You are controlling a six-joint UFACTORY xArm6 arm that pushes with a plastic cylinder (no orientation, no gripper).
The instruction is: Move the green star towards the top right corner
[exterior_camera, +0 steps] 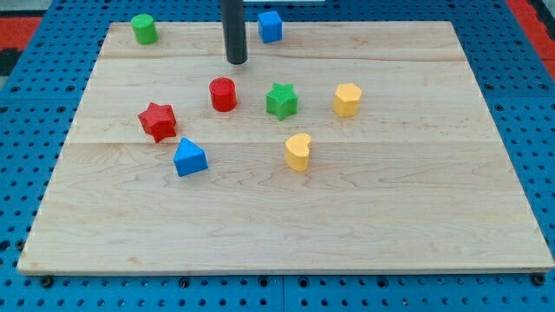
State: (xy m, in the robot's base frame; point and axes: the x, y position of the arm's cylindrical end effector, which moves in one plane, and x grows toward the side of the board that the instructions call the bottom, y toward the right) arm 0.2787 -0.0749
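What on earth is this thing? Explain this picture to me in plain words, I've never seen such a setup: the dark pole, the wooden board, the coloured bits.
There is one picture, from a single camera looking down at a slant on a wooden board lying on a blue perforated table. The dark pole is the end of a robot arm. It has no pincer and holds nothing; its lower end, my tip, only pushes blocks.

The blocks: a green star near the middle, a red cylinder on its left, a red star, a blue triangular block, two yellow blocks, a green cylinder and a blue cube at the top.

My tip stands above the red cylinder, up and left of the green star, touching no block.
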